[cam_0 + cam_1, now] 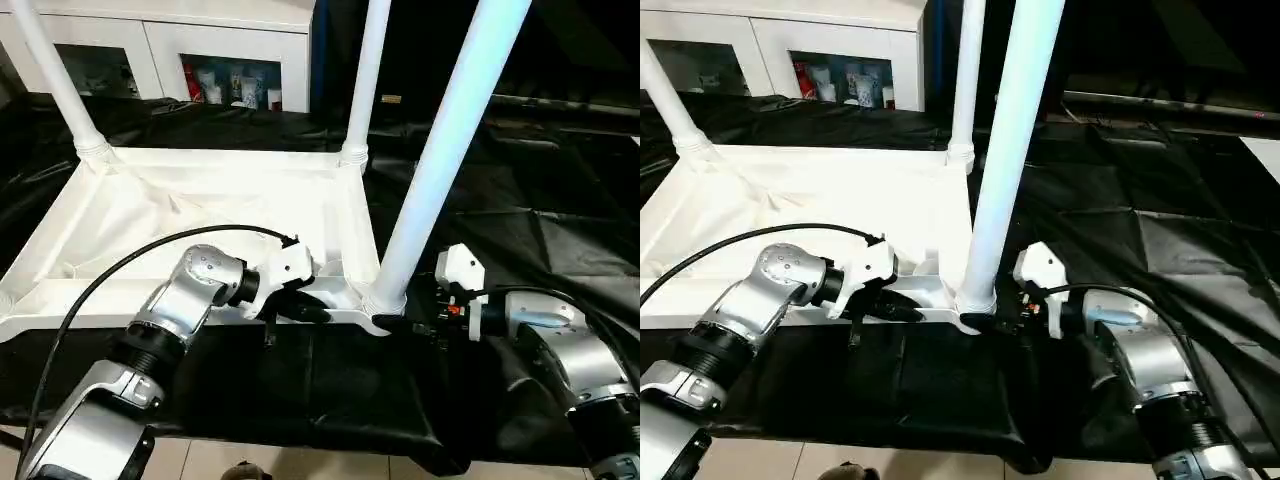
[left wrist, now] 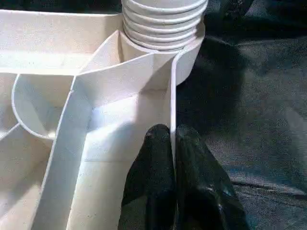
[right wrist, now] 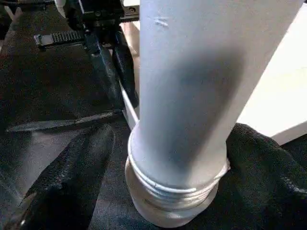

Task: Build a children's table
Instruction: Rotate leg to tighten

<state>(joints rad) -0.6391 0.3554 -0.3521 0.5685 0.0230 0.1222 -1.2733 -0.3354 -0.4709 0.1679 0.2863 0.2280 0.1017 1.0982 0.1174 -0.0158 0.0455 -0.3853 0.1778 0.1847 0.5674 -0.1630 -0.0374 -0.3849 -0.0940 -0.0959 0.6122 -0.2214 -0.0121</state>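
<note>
The children's table (image 1: 200,215) is lying upside down on a black cloth (image 1: 520,230), three legs standing up from its corner sockets. The left gripper (image 2: 173,143) is pinching the thin near rim, fingers clenched on it. The right gripper (image 3: 168,163) is straddling the base of the near leg (image 1: 440,160), its fingers (image 3: 72,172) spread wide on either side.
</note>
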